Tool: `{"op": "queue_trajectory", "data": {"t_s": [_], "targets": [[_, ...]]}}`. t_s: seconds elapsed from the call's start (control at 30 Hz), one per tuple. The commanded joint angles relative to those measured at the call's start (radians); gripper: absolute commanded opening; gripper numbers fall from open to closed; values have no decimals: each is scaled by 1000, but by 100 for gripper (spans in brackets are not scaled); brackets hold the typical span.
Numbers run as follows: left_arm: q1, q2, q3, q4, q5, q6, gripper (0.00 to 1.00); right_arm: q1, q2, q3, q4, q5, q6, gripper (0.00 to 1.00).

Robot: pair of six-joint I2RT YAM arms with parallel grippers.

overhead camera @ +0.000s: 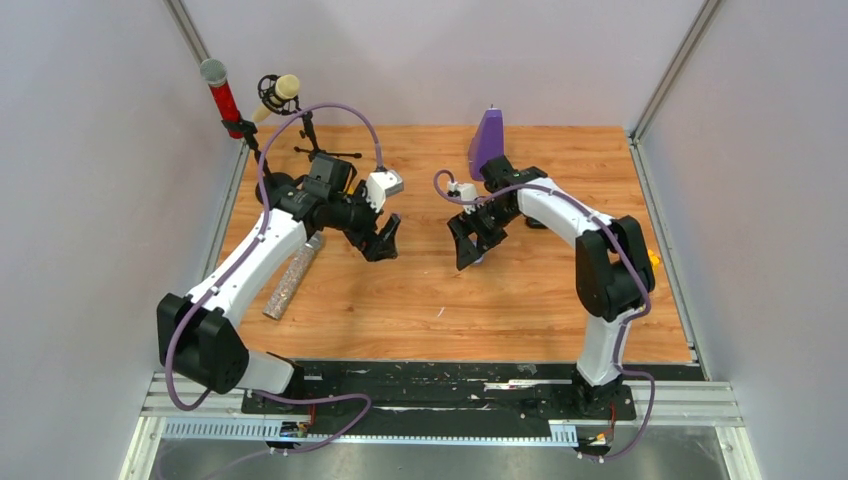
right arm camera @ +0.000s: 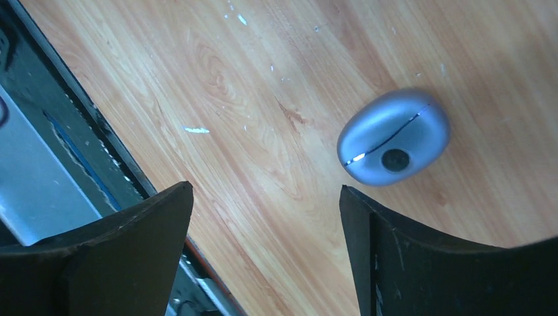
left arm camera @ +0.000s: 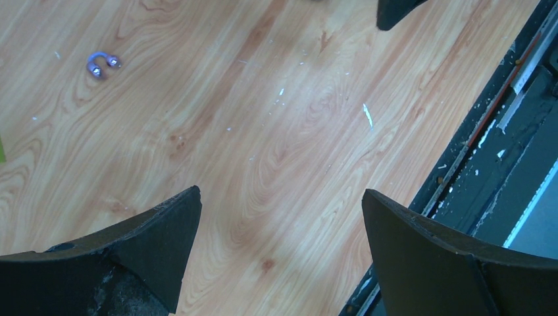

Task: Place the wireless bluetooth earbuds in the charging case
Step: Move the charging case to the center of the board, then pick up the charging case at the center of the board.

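Observation:
A pale purple earbud lies on the wooden table at the upper left of the left wrist view, well away from my left gripper point(left arm camera: 281, 192), which is open and empty. An oval pale blue-purple charging case point(right arm camera: 393, 137) rests on the wood with its seam shut and a dark round spot on its side. It lies just beyond the right finger of my right gripper point(right arm camera: 264, 191), which is open over bare wood with nothing between the fingers. From above, the left gripper point(overhead camera: 385, 240) and right gripper point(overhead camera: 468, 250) hang near the table's middle, facing each other.
A tall purple object point(overhead camera: 487, 140) stands at the back behind the right arm. Two microphones point(overhead camera: 250, 100) on stands sit at the back left. A glittery silver stick point(overhead camera: 293, 275) lies by the left arm. A small orange item point(overhead camera: 653, 257) sits at the right edge.

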Motion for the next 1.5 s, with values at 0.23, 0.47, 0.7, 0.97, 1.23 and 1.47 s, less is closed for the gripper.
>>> {"op": "queue_trajectory", "data": {"t_s": [0.23, 0.47, 0.7, 0.97, 1.23, 1.47], "targets": [[0, 42, 41, 21, 105, 41, 100, -81, -200, -163, 211, 120, -633, 100], [0, -18, 1, 73, 51, 25, 100, -101, -329, -244, 596, 353, -510, 100], [0, -57, -21, 108, 26, -1, 100, -104, -479, -387, 718, 244, -406, 100], [0, -63, -32, 118, 14, -13, 100, -133, -363, -217, 604, 227, -270, 100], [0, -80, -41, 135, 2, -16, 100, -141, -566, -271, 803, 206, -114, 100], [0, -80, -36, 135, 5, -23, 100, -140, -646, -391, 801, 31, -119, 100]]}}
